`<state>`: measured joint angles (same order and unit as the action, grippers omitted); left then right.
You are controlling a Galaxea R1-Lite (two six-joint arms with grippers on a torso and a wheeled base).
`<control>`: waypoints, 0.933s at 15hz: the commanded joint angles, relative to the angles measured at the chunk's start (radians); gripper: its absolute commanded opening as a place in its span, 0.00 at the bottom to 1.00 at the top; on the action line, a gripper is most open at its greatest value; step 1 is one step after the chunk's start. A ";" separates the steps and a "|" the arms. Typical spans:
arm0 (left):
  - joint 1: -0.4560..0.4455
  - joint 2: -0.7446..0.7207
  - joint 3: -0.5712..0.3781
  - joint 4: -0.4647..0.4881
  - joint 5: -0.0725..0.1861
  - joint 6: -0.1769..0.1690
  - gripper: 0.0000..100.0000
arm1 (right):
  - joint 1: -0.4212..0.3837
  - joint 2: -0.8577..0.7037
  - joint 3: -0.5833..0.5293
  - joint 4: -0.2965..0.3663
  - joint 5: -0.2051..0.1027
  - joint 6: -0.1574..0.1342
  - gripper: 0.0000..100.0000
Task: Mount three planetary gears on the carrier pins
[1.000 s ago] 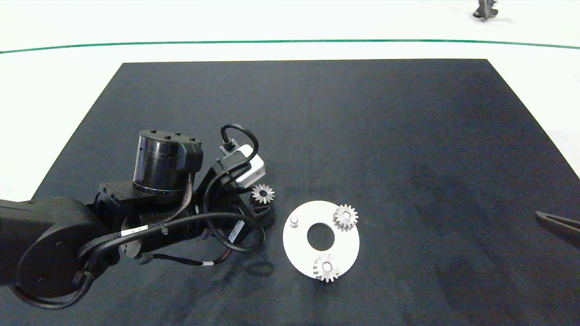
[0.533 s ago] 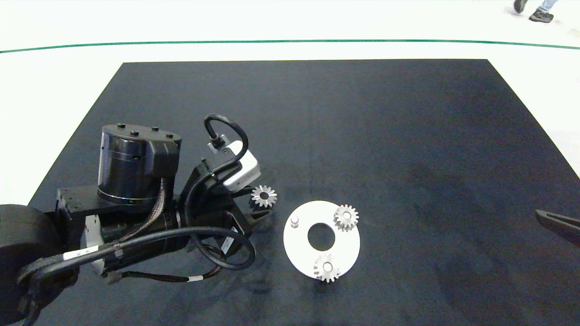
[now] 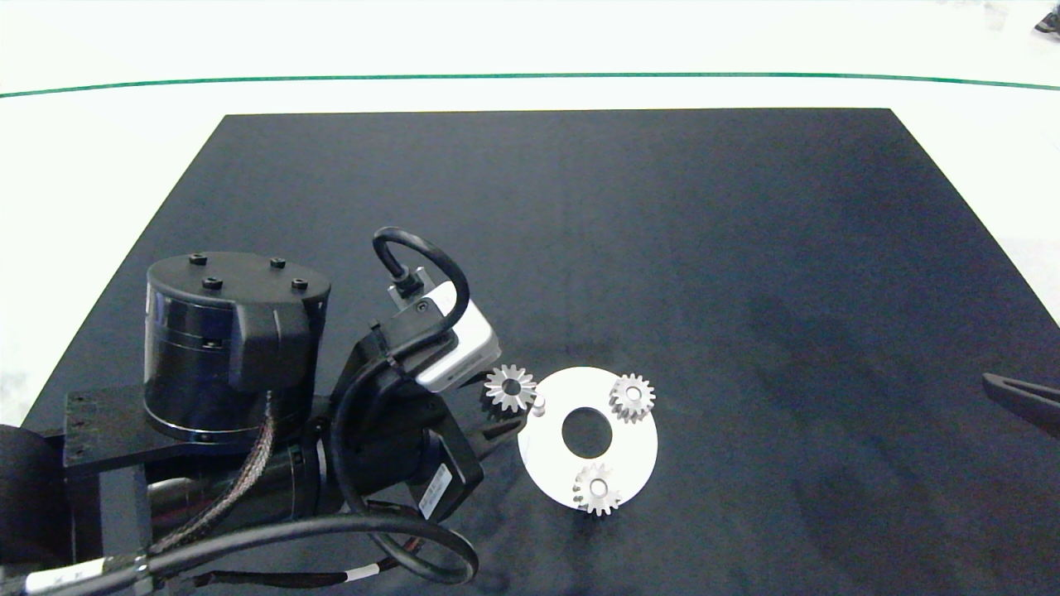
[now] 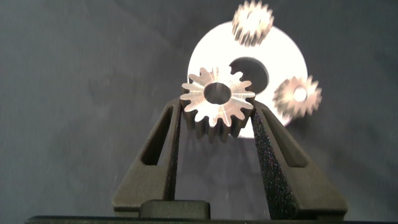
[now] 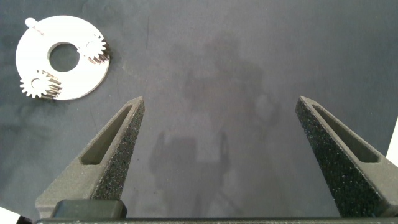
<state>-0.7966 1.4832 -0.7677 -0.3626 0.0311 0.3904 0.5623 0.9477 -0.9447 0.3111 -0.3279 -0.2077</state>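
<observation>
The white carrier disc [image 3: 629, 447] lies on the black mat. Two planetary gears sit on its pins, one at the back right [image 3: 632, 397] and one at the front [image 3: 596, 488]. The third pin [image 3: 539, 405] stands bare at the disc's left edge. My left gripper [image 3: 507, 401] is shut on the third gear [image 3: 510, 388], which hangs above the mat just left of that bare pin. In the left wrist view the held gear [image 4: 217, 102] sits between both pads, with the disc [image 4: 289, 53] beyond it. My right gripper [image 5: 217, 140] is open over bare mat, far right of the disc [image 5: 65, 84].
The black mat [image 3: 580, 232] covers most of the table, with white floor around it. A green line [image 3: 530, 77] runs across the back. A person's shoe [image 3: 1048, 22] shows at the far top right corner.
My left arm has carried the gear to the right and toward the front, from the mat left of the disc to just beside the bare pin. The person beyond the table walked right.
</observation>
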 commanded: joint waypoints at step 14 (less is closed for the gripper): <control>-0.032 0.195 0.011 -0.236 0.036 -0.028 0.19 | -0.001 -0.007 0.001 0.003 -0.002 -0.002 1.00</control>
<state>-0.8347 1.6645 -0.7566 -0.5945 0.0664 0.3591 0.5609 0.9415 -0.9432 0.3126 -0.3281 -0.2083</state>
